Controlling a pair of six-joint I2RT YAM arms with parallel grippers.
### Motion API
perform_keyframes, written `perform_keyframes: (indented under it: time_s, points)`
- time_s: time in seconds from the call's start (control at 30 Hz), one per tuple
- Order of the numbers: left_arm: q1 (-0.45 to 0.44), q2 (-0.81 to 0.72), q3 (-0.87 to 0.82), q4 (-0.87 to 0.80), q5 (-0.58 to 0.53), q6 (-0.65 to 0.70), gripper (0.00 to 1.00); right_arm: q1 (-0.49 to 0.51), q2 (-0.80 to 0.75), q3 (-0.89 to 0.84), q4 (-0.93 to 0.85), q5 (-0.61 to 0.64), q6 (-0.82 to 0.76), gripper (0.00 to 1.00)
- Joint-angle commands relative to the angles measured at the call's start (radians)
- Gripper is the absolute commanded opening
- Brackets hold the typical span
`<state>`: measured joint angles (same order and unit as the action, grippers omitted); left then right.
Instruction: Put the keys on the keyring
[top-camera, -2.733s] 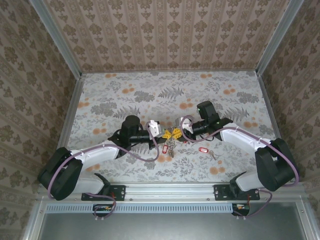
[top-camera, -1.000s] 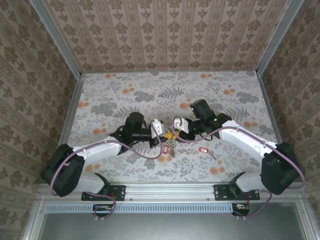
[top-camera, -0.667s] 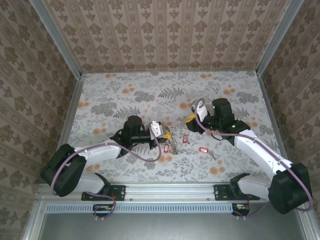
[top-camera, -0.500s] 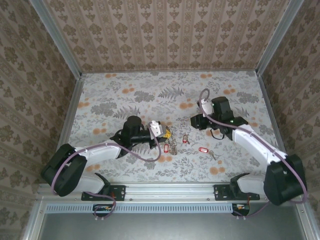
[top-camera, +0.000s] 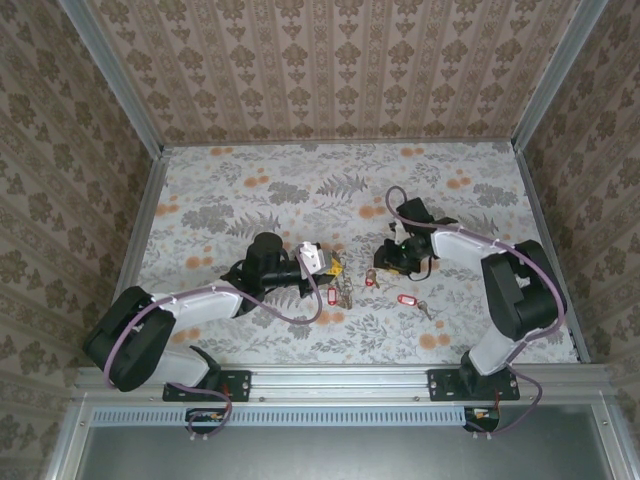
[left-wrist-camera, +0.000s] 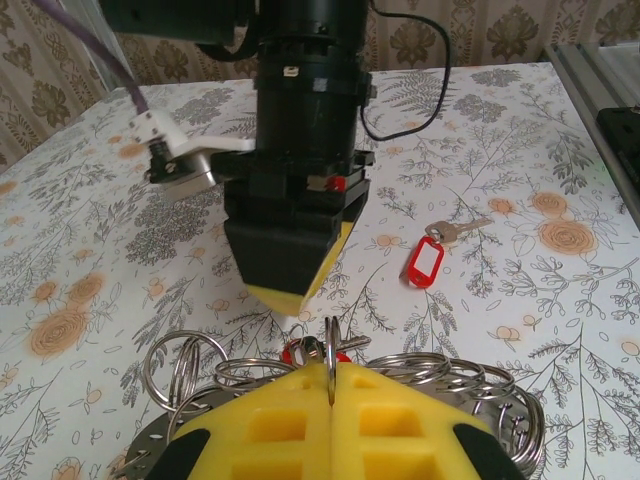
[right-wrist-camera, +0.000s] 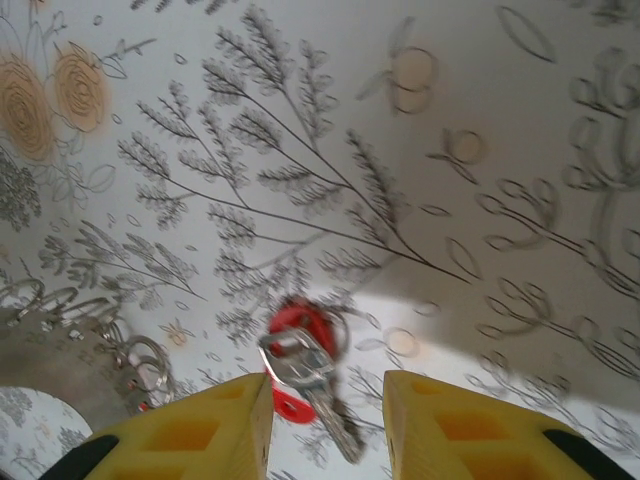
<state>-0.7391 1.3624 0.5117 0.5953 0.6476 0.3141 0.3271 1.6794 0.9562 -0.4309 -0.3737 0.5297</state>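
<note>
My left gripper (top-camera: 336, 268) is shut on the keyring (top-camera: 346, 291), pinching one upright thin ring (left-wrist-camera: 330, 352) of the cluster between its yellow fingers. Several silvery rings (left-wrist-camera: 455, 370) fan out around the pads. My right gripper (top-camera: 385, 264) points down with its jaws open over a red-tagged key (top-camera: 370, 279) that lies on the table. In the right wrist view that key (right-wrist-camera: 303, 362) lies between the two yellow fingertips (right-wrist-camera: 245, 405), apart from both. The left wrist view shows the right gripper (left-wrist-camera: 288, 278) just beyond the keyring. A red tag (top-camera: 331, 297) hangs at the keyring.
A second red-tagged key (top-camera: 406, 299) (left-wrist-camera: 424, 262) lies loose on the floral table (top-camera: 300, 190) to the right of the grippers. Patterned walls (top-camera: 330, 70) close the back and sides. The metal rail (top-camera: 340, 382) runs along the near edge.
The right gripper left the keyring, swung up and right, then came back down over a red-tagged key on the table with its jaws wider. The left gripper kept hold of the keyring.
</note>
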Motion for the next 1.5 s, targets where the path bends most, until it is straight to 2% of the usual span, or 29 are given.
perform_keyframes:
  time_s: [0.0, 0.23, 0.53, 1.1, 1.37, 1.47]
  points:
    - [0.0, 0.007, -0.003, 0.04, 0.014, -0.01, 0.0, 0.014, 0.05, 0.037, -0.046, -0.01, 0.045, 0.35]
    - [0.001, 0.004, 0.001, 0.023, 0.018, -0.005, 0.0, 0.029, 0.096, 0.063, -0.047, 0.036, 0.064, 0.34]
    - [0.003, 0.003, 0.002, 0.018, 0.021, -0.004, 0.0, 0.038, 0.091, 0.07, -0.023, 0.036, 0.067, 0.19]
    - [0.003, 0.007, 0.008, 0.009, 0.028, -0.003, 0.0, 0.047, 0.105, 0.092, -0.01, 0.017, 0.081, 0.2]
    - [0.004, 0.009, 0.011, 0.007, 0.029, -0.001, 0.0, 0.055, 0.131, 0.106, -0.014, 0.004, 0.083, 0.24]
    - [0.003, 0.009, 0.014, 0.005, 0.03, -0.001, 0.0, 0.062, 0.138, 0.116, -0.025, 0.015, 0.078, 0.21]
